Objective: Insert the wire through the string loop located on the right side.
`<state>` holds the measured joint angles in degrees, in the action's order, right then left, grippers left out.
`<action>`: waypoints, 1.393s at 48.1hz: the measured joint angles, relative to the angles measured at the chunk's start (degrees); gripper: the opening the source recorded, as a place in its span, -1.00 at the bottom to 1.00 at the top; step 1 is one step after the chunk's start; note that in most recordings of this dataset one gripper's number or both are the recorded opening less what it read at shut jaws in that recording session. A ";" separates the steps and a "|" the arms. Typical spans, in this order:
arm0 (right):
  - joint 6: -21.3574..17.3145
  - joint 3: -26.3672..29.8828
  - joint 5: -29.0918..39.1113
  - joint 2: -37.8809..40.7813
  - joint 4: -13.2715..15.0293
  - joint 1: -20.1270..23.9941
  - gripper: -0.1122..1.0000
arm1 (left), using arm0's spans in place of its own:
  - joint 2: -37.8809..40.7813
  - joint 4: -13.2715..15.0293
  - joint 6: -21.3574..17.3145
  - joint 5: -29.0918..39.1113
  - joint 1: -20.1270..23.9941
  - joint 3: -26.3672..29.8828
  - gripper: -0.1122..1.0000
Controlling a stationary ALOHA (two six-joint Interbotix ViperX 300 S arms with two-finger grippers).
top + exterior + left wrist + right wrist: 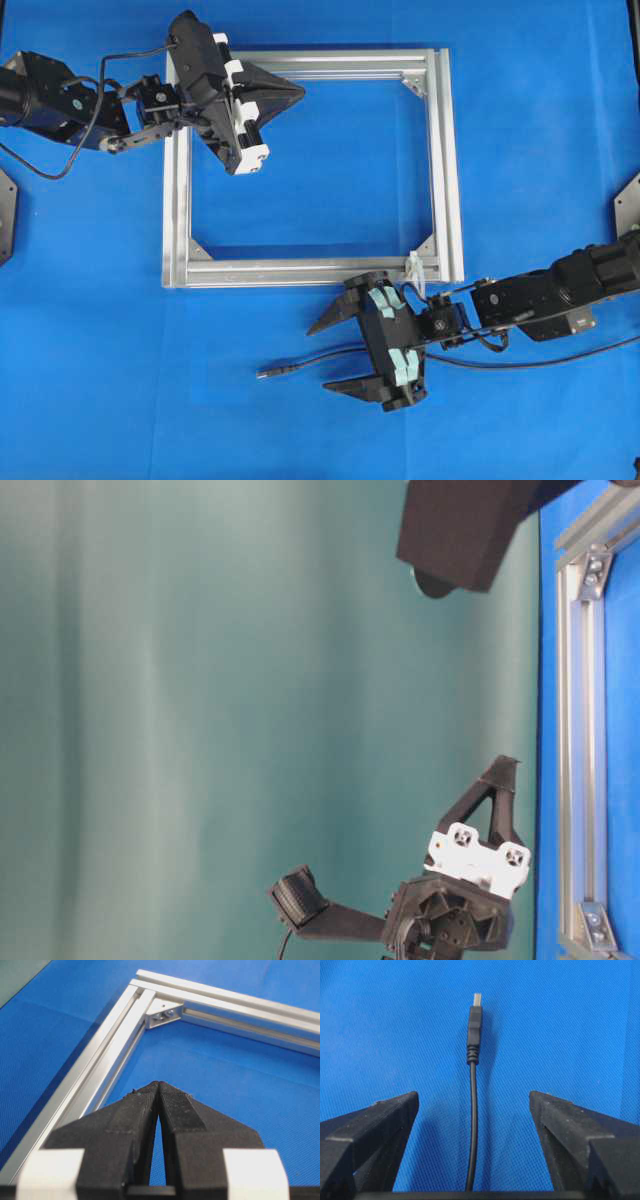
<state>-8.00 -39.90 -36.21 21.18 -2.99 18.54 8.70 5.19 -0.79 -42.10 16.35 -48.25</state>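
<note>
We see a square aluminium frame [452, 170] lying flat on the blue table cover [540, 120], with silver corner brackets [164, 1012] inside its corners.

Left gripper [298, 92]: it sits over the far left part of the frame, tips pointing right. In its wrist view we see the two black fingers [177, 1110] pressed together at the tips, with nothing between them. From the table-level view we see it raised clear of the frame rail.

The string loop [415, 268], small and white, sits at the near right corner of the frame, against the near rail. We cannot tell how it is fastened.

The wire [320, 360] lies on the cover near of the frame, running left from under the right arm and ending in a dark plug tip [270, 371] with a silvery end, well left of the loop.

Right gripper [333, 354]: it points left, just near of the frame's near rail. Its fingers [380, 1125] stand wide apart, one on each side of the wire, which runs up the middle of the gap. We see no contact between fingers and wire in the wrist view. The plug lies beyond the fingertips.
</note>
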 measured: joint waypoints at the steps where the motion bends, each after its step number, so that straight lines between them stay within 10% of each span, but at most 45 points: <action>1: 0.00 0.09 0.00 0.09 0.00 0.00 0.66 | 0.00 0.00 0.00 0.00 0.09 0.00 -0.79; 15: 0.00 1.67 0.18 1.23 0.00 0.00 0.51 | 0.00 -0.09 0.00 0.00 0.09 0.00 -0.79; 32: 0.70 1.76 0.26 1.23 0.00 0.00 -0.84 | 0.00 -0.09 0.00 0.00 0.18 0.00 -0.79; 67: 0.44 1.05 7.56 -5.89 0.00 0.00 -0.86 | 0.00 -0.09 0.00 0.00 0.18 -0.09 -0.79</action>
<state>-7.56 -38.85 -28.65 15.29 -2.99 18.54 8.70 5.10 -0.79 -42.10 16.52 -48.34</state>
